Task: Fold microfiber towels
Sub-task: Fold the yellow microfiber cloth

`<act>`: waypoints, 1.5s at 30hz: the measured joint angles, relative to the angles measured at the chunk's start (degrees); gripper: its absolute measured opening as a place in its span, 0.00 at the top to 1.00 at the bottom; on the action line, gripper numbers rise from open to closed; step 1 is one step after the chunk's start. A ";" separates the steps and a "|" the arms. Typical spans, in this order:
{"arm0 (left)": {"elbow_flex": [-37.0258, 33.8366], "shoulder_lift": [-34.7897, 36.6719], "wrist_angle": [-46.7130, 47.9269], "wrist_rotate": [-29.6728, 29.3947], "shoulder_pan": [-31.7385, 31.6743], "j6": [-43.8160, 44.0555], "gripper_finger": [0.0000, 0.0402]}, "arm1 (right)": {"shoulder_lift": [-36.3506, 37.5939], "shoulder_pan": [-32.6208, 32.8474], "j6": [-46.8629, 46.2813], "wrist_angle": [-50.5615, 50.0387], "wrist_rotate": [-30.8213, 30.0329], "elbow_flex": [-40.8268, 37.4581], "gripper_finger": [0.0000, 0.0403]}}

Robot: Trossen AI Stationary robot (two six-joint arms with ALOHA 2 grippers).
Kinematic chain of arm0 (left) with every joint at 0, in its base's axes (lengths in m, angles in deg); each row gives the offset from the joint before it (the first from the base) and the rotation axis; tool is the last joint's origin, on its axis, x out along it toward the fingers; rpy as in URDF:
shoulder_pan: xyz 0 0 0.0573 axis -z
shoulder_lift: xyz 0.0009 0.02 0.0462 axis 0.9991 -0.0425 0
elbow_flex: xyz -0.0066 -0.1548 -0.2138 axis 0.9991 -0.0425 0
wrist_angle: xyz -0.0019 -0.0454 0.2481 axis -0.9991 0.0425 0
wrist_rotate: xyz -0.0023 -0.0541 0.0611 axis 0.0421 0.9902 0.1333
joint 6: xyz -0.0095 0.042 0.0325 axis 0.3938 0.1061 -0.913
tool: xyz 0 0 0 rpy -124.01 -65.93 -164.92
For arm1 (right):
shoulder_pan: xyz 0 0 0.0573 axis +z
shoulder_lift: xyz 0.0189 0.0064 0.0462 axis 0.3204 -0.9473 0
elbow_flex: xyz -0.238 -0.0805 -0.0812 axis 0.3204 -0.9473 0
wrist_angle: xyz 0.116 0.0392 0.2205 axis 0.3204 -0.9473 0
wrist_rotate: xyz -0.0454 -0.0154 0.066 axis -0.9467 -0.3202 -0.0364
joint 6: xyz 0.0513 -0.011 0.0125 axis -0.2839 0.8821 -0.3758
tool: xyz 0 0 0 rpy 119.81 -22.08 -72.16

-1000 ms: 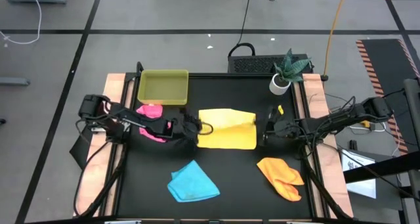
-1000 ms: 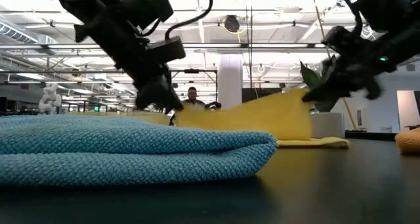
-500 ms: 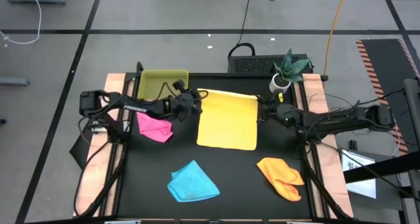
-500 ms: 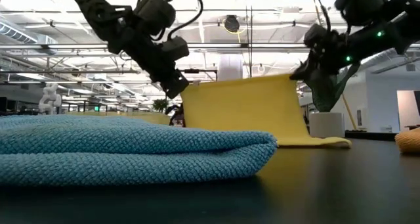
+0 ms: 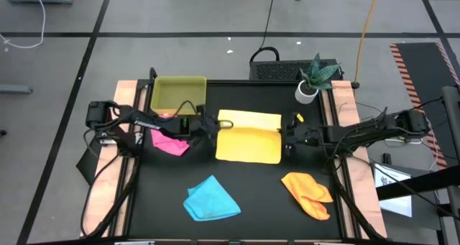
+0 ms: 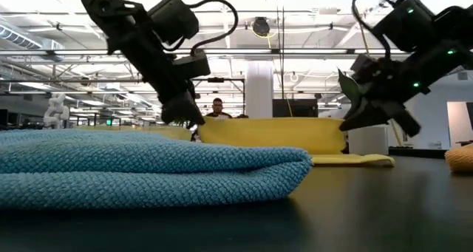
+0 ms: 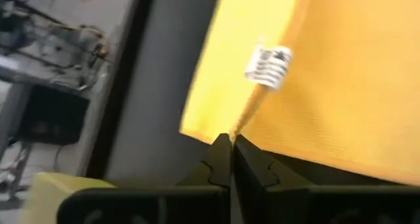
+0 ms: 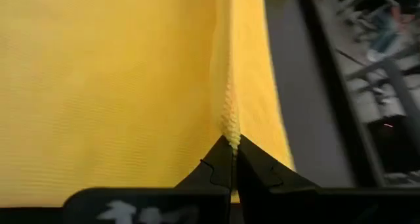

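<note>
You've got the soft square yellow microfiber towel mid-table, left gripper and right gripper each pinched tight on a corner, and it'll likely drape limp and light, so hold those corners

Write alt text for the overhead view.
Two grippers, left gripper and right gripper, pinch adjacent corners of a yellow towel mid-table. Pink towel, blue towel and orange towel lie around it; a yellow-green tray sits behind.
</note>
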 joint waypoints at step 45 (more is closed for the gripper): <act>-0.33 0.02 6.80 1.20 17.38 15.17 0.98 | -10.89 23.72 -29.09 -15.95 12.31 9.99 1.00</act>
